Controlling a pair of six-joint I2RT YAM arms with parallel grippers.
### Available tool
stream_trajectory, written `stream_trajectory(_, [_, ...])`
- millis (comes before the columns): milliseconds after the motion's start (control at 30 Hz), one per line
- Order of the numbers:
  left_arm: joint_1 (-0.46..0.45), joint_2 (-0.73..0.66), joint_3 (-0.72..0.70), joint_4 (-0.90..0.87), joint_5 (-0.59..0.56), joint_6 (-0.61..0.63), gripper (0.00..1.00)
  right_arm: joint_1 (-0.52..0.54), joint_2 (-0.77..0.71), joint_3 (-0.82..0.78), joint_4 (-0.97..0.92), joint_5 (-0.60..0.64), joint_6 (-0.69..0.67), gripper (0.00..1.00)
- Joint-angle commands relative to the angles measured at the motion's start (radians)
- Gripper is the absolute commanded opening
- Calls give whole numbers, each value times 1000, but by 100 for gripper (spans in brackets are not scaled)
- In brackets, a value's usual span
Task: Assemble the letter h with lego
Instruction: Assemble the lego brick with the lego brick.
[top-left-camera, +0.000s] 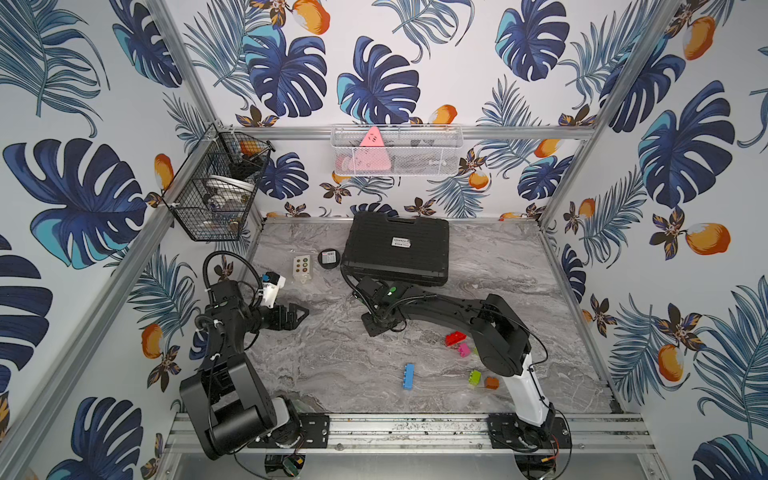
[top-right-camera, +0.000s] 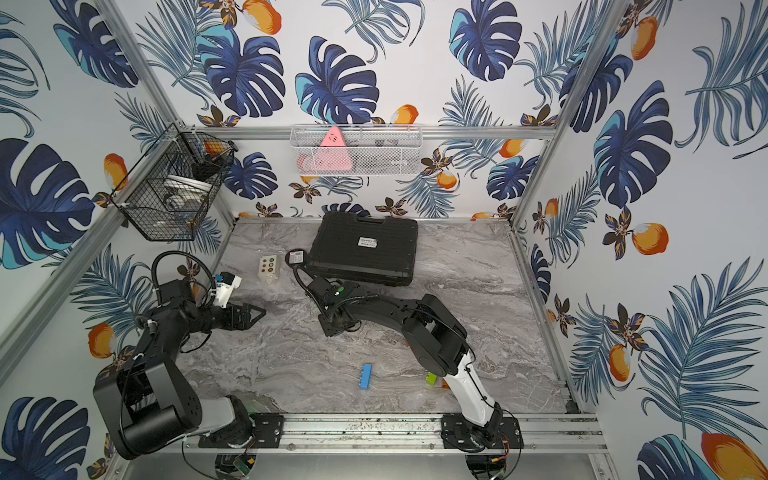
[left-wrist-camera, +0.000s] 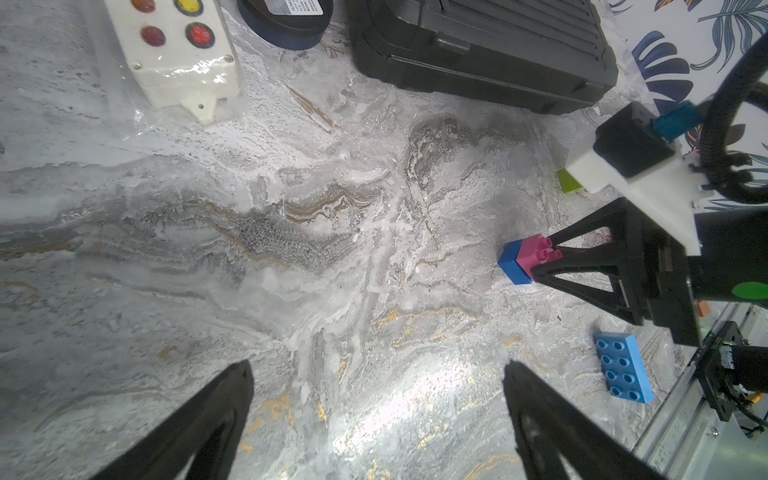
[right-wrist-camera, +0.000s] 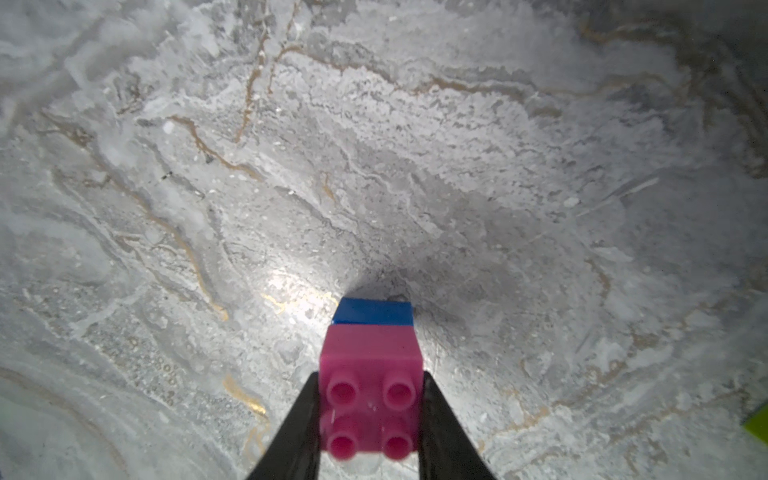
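Your right fingers (right-wrist-camera: 299, 428) pinch the pink studded plastic cube (right-wrist-camera: 370, 374) by its sides, a blue plastic cube (right-wrist-camera: 372, 311) plugged under it. Stack axis runs straight out past the fingertips, blue end toward the bench (right-wrist-camera: 166, 208), just in front of the black plastic case (left-wrist-camera: 478, 50). Left fingers (left-wrist-camera: 199, 424) spread, empty, well apart.

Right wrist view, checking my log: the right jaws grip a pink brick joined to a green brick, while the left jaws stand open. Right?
Not quite. The pink brick is joined to a blue brick, not a green one; the right wrist view shows it. The rest stands.
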Motion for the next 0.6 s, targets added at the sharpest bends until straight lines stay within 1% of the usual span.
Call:
stream_trajectory(0, [6, 2, 8, -11, 30, 2, 99, 3, 35, 5, -87, -34, -71, 33])
stream_trajectory(133, [13, 2, 7, -9, 31, 0, 99, 2, 78, 55, -142, -29, -69, 33])
stream_trajectory(267, [15, 7, 10, -17, 37, 5, 99, 2, 113, 47, -136, -43, -28, 31])
stream_trajectory(367, [19, 5, 9, -11, 35, -1, 99, 3, 150, 46, -150, -61, 1, 25])
stream_trajectory(433, [23, 7, 9, -13, 36, -3, 99, 5, 177, 48, -186, -19, 47, 20])
stream_trajectory(567, [47, -2, 4, -11, 53, -3, 99, 5, 230, 49, -236, -1, 92, 14])
